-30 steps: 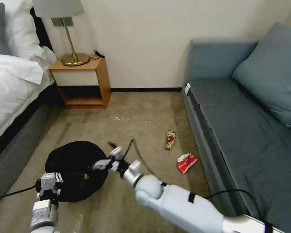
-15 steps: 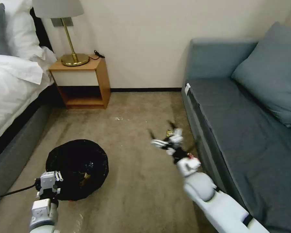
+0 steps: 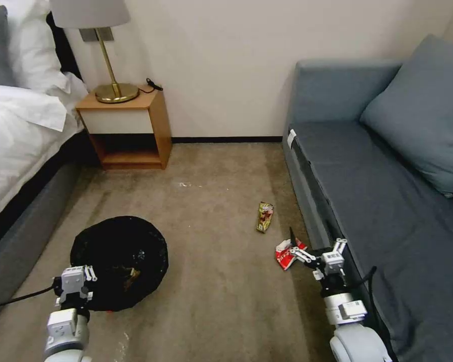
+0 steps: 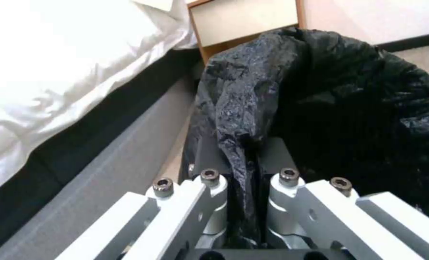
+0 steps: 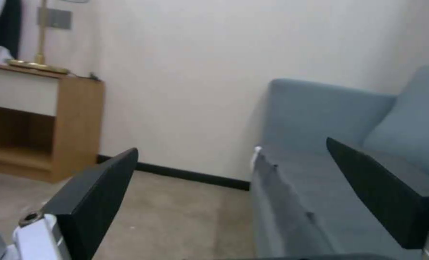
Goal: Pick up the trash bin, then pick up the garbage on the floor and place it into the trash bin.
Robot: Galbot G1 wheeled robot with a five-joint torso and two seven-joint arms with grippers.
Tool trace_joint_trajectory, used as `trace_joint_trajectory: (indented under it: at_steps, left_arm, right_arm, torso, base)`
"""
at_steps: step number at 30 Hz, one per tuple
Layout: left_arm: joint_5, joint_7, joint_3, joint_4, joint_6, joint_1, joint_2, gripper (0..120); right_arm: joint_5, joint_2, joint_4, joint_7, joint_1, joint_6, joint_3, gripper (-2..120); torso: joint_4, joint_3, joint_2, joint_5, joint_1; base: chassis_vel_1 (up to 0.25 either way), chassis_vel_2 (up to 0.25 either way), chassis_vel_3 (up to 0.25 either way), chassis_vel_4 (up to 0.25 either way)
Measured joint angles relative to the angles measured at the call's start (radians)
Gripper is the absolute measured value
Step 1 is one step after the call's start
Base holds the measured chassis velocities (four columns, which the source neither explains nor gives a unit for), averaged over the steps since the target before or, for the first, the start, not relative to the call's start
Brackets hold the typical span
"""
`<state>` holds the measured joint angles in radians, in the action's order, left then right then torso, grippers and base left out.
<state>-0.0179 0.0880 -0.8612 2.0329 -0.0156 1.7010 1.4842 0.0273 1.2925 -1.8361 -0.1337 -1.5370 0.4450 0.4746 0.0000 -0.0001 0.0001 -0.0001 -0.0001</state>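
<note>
The trash bin [image 3: 117, 251], lined with a crinkly black bag, stands on the carpet at the lower left. My left gripper [image 3: 78, 275] is shut on its near rim. In the left wrist view the black bag [image 4: 320, 94] is pinched between the closed fingers [image 4: 209, 180]. A brownish scrap [image 3: 131, 276] lies inside the bin. A red-white wrapper [image 3: 286, 254] lies by the sofa front, and a yellow-green wrapper [image 3: 265, 216] lies on the carpet beyond it. My right gripper [image 3: 312, 242] hangs open just right of the red-white wrapper, nothing between its black fingers [image 5: 96, 195].
A blue-grey sofa [image 3: 387, 201] with a cushion [image 3: 423, 110] runs along the right. A bed [image 3: 20, 130] lines the left. A wooden nightstand [image 3: 128, 128] with a brass lamp [image 3: 110, 75] stands against the far wall. Bare carpet [image 3: 216, 261] lies between bin and sofa.
My right arm has swung from over the bin, across the carpet, to the sofa front beside the red-white wrapper. The left gripper and the bin have stayed put.
</note>
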Motion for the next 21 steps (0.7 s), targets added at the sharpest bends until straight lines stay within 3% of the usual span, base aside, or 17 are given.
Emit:
trace_joint_trajectory:
  at_steps: [15,21]
  left_arm:
    - [0.017,0.0,-0.007,0.004,-0.005,0.011,-0.012,7]
    - [0.021,0.0,-0.008,0.006,-0.01,0.015,-0.011,7]
  right_arm:
    - [-0.016,0.021,-0.005,0.06,0.003,0.03,-0.026,100]
    - [-0.02,0.021,-0.005,0.064,0.014,0.03,-0.04,100]
  torso:
    - [0.0001,0.0,0.0,0.0001,0.0]
    - [0.0001,0.0,0.0,0.0001,0.0]
  base:
    - [0.0,0.0,0.0,0.0]
    - [-0.083,0.089,0.092,-0.075]
